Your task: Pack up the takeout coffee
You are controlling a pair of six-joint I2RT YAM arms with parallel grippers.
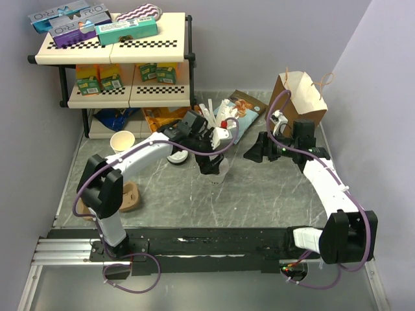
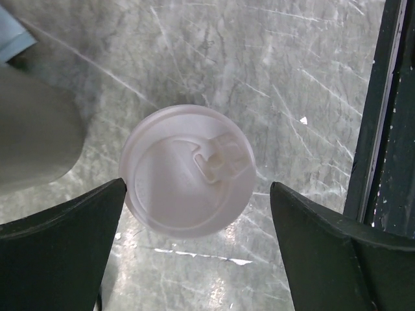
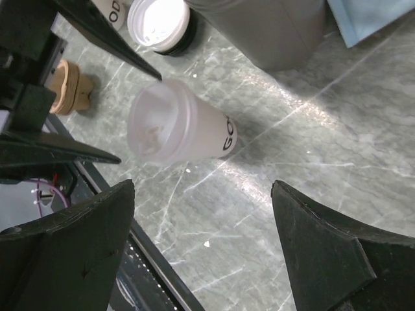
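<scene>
White-lidded takeout coffee (image 2: 187, 170) stands upright on the surface (image 2: 292, 78) well left of the paper bag (image 1: 301, 97), left pincer (image 2: 198, 194) gaping either side of it, right pincer (image 3: 202, 188) open too, so a lopsided squeeze could easily tip or crush it.

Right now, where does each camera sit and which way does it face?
Top external: above and behind, looking down on the table; left arm and right arm show.
Left wrist: on the left arm, looking straight down on the coffee cup; open left tool shows.
Right wrist: on the right arm, looking down slantwise; open right tool shows.
Both wrist views share the coffee cup.
</scene>
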